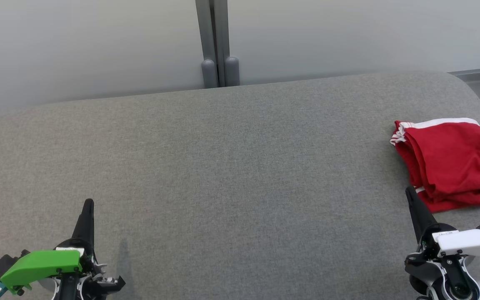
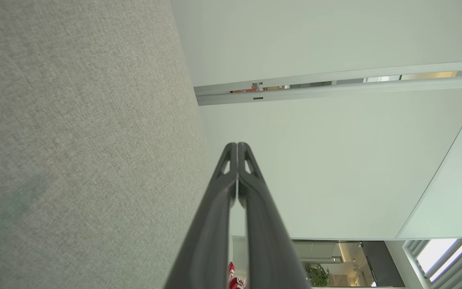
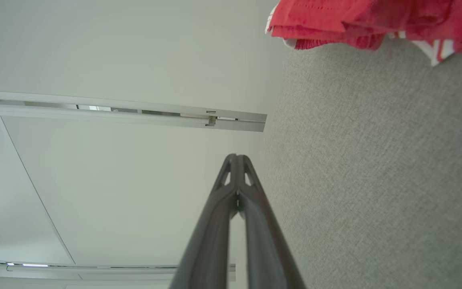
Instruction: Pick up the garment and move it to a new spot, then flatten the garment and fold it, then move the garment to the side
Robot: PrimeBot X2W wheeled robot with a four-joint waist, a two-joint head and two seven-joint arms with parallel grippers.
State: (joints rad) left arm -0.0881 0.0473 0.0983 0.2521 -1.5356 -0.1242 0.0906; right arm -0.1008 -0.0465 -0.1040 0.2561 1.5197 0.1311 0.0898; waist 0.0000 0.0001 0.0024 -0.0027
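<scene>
The garment [image 1: 452, 160] is red with white trim and lies folded on the grey fabric surface [image 1: 223, 166] at the far right of the head view. In the right wrist view the garment [image 3: 359, 20] sits at the top edge, apart from the fingers. My right gripper [image 1: 409, 191] rests at the lower right, shut and empty, its tip just short of the garment's near edge. At the lower left my left gripper [image 1: 88, 203] is shut too, holding nothing, far from the garment. Both wrist views show the fingertips [image 2: 237, 145] [image 3: 236, 156] pressed together.
A pale wall [image 1: 98, 41] with a grey vertical post [image 1: 217, 41] runs behind the surface's far edge. The surface's rounded corner [image 1: 469, 83] curves off at the upper right.
</scene>
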